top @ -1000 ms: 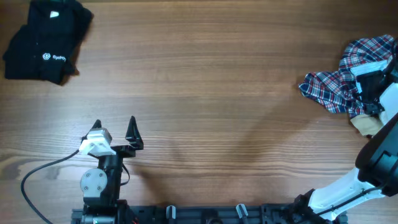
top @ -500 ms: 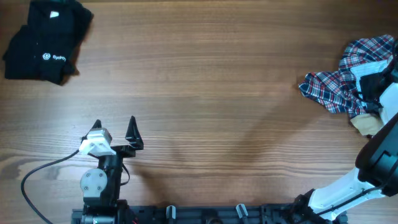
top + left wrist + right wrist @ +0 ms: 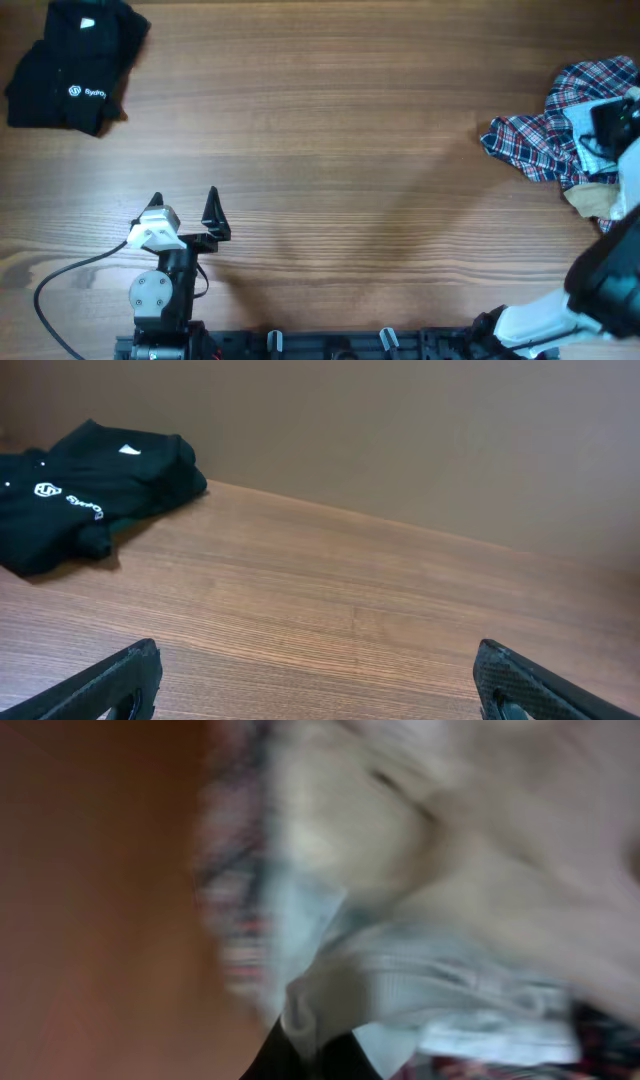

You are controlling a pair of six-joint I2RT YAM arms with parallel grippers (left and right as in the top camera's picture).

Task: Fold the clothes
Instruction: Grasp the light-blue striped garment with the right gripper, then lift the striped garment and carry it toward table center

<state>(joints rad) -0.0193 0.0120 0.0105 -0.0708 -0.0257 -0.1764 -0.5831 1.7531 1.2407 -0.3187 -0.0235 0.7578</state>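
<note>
The clothes lie in two places. At the right table edge a red-blue-white plaid shirt is heaped with a beige piece and a pale-blue, finely striped garment. My right gripper hangs over that heap. In the blurred right wrist view its dark fingers are shut on a fold of the pale-blue garment, with plaid and beige cloth behind. My left gripper stands open over bare wood, and its wrist view shows nothing between its fingers.
A folded black logo garment lies at the far left corner, also visible from the left wrist as the black garment. A black cable loops beside the left arm's base. Brown wooden tabletop spans between the two piles.
My right gripper closed on the pale-blue garment and shifted slightly right, so more pale-blue cloth now shows over the plaid. The left arm has not moved.
</note>
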